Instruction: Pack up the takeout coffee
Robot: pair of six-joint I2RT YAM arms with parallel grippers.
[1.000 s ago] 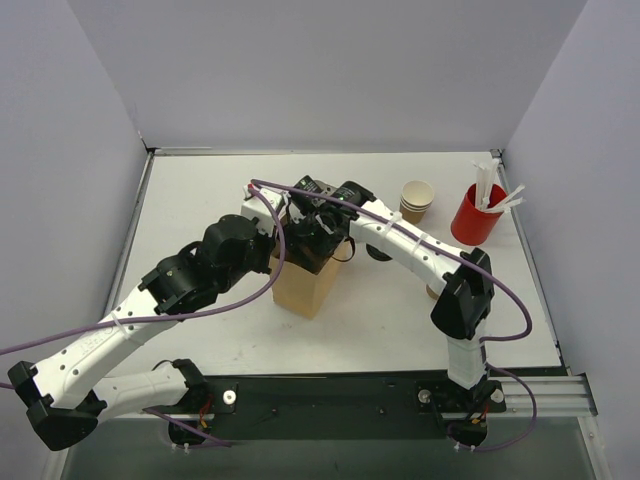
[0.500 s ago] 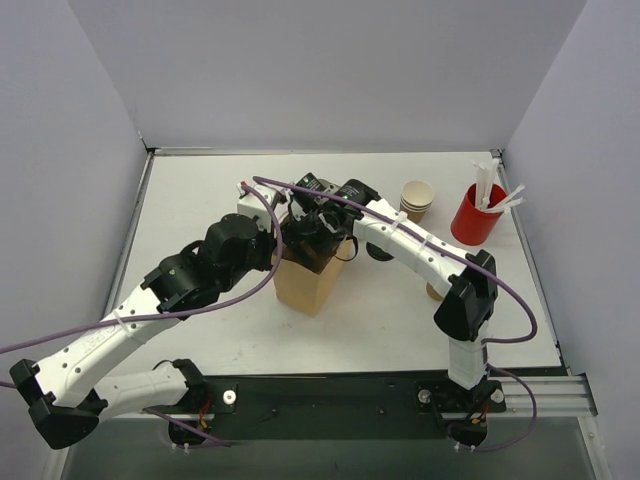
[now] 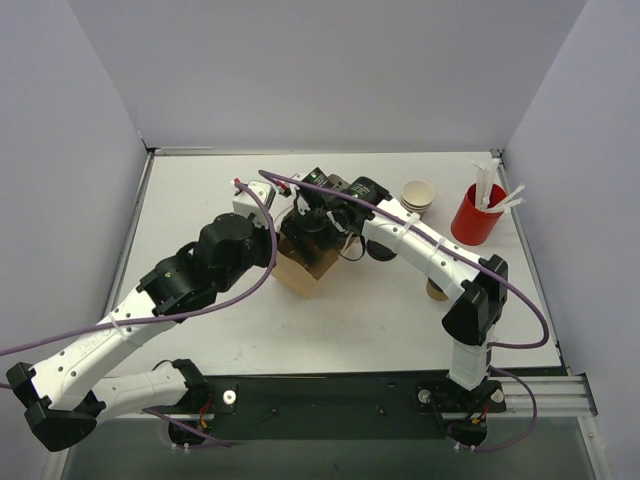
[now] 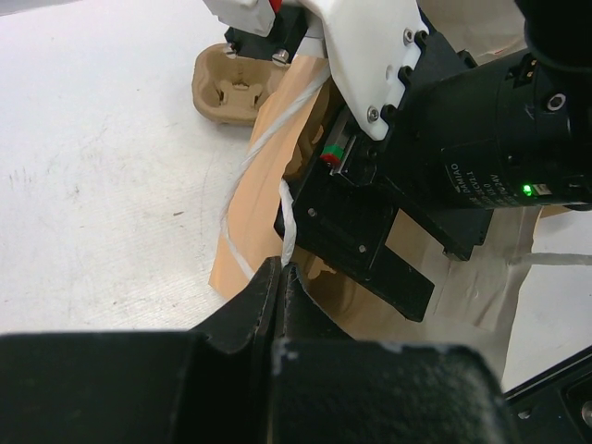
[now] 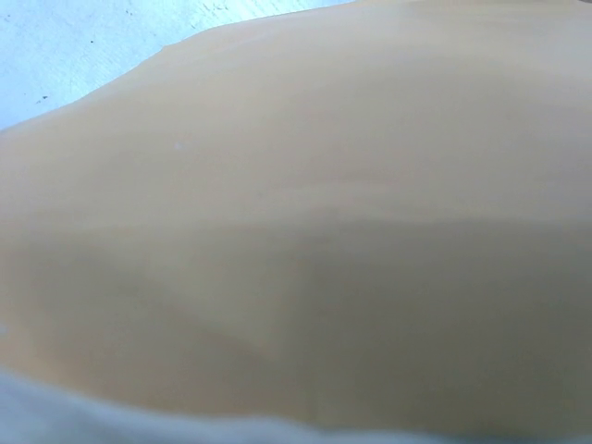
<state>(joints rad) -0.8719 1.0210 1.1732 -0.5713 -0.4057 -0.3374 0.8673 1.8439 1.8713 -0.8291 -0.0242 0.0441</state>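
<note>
The brown paper bag (image 3: 305, 268) stands tipped in the middle of the table. My left gripper (image 4: 282, 268) is shut on the bag's white cord handle (image 4: 289, 217) at the bag's left rim (image 3: 288, 215). The black right gripper (image 3: 312, 228) reaches down into the bag's mouth, and one flat finger (image 4: 393, 277) shows inside the bag (image 4: 264, 176). The right wrist view shows mostly blurred tan paper. Kraft-tan takeout coffee cups (image 3: 417, 197) with cream insides stand stacked at the back right. What lies in the bag is hidden.
A red cup (image 3: 476, 215) bristling with white sticks stands at the far right. A black lid (image 3: 380, 252) lies under the right forearm, and a tan object (image 3: 436, 291) peeks out beside that arm. A pulp cup carrier (image 4: 236, 79) lies behind the bag.
The bag has shifted toward the back of the table and tipped. Both grippers moved back with it, and the right arm's elbow swung to the right.
</note>
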